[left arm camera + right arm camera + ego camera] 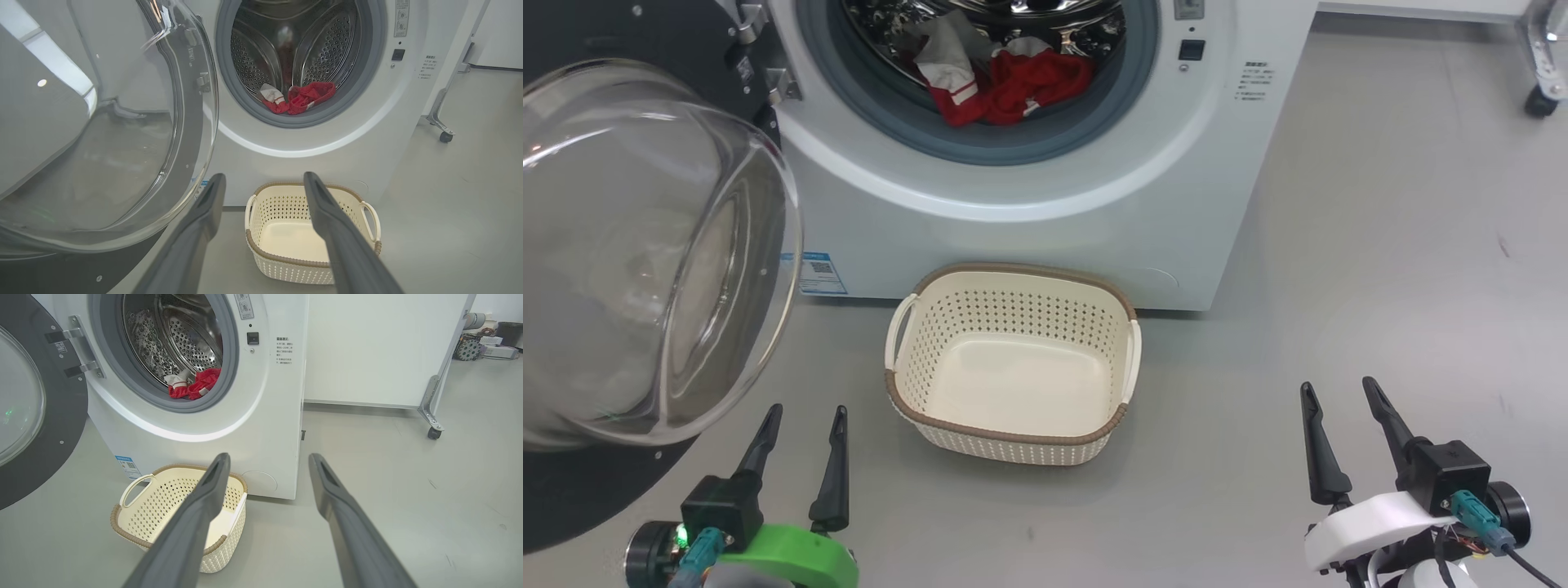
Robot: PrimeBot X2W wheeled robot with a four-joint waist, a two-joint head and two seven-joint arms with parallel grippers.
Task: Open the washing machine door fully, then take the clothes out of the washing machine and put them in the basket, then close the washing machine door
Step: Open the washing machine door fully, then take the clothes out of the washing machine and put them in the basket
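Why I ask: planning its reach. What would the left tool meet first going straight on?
The left tool would likely meet the washing machine's white front below the opening, passing between door and basket; depth unclear.

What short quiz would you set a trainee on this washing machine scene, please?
1. True or false: the basket on the floor already holds a garment.
2. Where do the clothes lie? A) in the drum of the washing machine; B) in the basket; C) on the floor.
3. Fill in: the left gripper and the right gripper hold nothing, and the fingers of each stand ___.
Key: 1 false, the basket is empty; 2 A; 3 open.
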